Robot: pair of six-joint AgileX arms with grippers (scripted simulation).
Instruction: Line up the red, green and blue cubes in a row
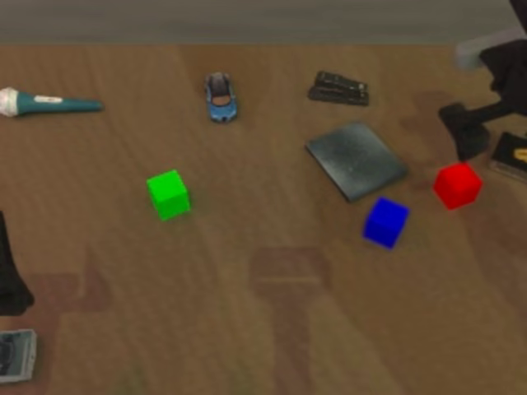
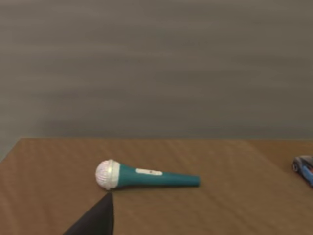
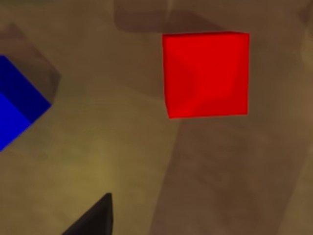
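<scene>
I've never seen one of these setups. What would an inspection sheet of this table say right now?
Surface: wooden table, shadows on it.
Job's things: green cube alone at left; blue cube and red cube at right, apart, no row yet.
Clutter: microphone, toy car, black remote, grey pad, small device at the left edge.
Hands: right hand above the red cube; left hand parked at left edge.
Cables: nothing seen.
Surroundings: grey wall.

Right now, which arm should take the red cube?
Right. The right gripper sits just beyond the red cube at the table's right side, and its wrist camera looks straight down on it. The left arm is parked at the far left edge.
</scene>
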